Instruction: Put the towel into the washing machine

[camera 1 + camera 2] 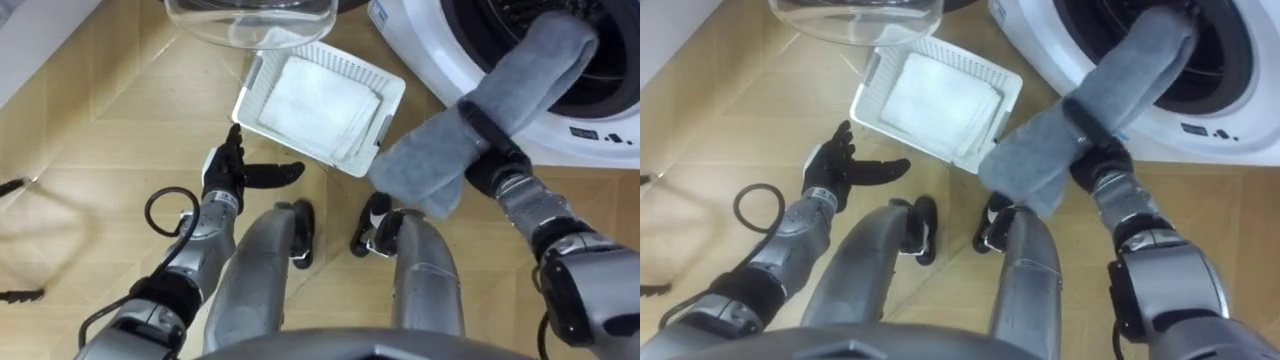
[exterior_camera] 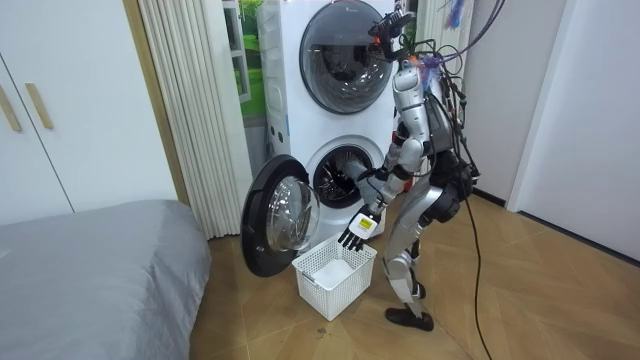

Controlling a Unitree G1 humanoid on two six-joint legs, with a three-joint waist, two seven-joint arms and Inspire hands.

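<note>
The left hand [image 1: 228, 172] is nearest, low over the wooden floor [image 1: 100, 120] just off the near left corner of the white laundry basket [image 1: 350, 65]. Its fingers are straight and spread, and it holds nothing. The right hand [image 1: 485, 128] reaches forward on the other side, its dark fingers curled round the middle of the grey towel [image 1: 420, 165].

The towel runs as one long band. Its far end lies up across the door ring of the washing machine [image 1: 450, 50] and into the dark mouth of the drum [image 1: 600, 60], while its near end hangs loose below the hand, outside the machine and above the floor.

The glass door [image 1: 250, 20] stands swung wide beyond the basket's far edge. A folded white cloth [image 1: 315, 105] lies flat in the basket, touched by neither hand.

In the room view the robot stands close before the lower machine, leaning a little toward it, with a second machine [image 2: 345, 45] stacked above and the basket on the floor at its feet.

The task looks roughly half done: the door is open, the towel is lifted and its leading end is inside. What seems left is to feed the hanging half over the ring, let go and draw the arm out. The cloth in the basket may need the same.
</note>
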